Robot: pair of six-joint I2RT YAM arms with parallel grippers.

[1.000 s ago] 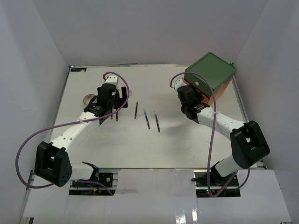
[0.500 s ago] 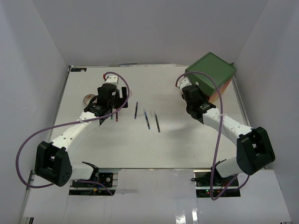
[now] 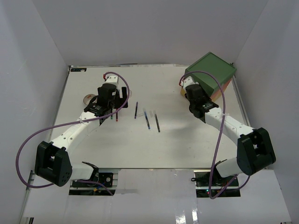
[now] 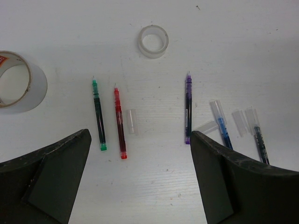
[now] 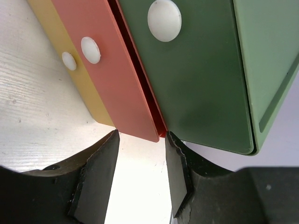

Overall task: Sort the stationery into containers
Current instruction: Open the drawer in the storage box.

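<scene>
Holds left gripper (image 4: 140,135) wide open above thin green pen (image 4: 98,116) and red pen (image 4: 119,123) on white table (image 4: 154,186), ready for picking; poises right gripper (image 5: 141,144), jaws apart and empty, at green-orange-yellow three-drawer chest (image 5: 196,84), likely for opening.

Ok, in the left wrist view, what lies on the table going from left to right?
large tape roll → green pen → red pen → clear pen cap → small clear tape roll → purple pen → blue pen → dark pen
</scene>
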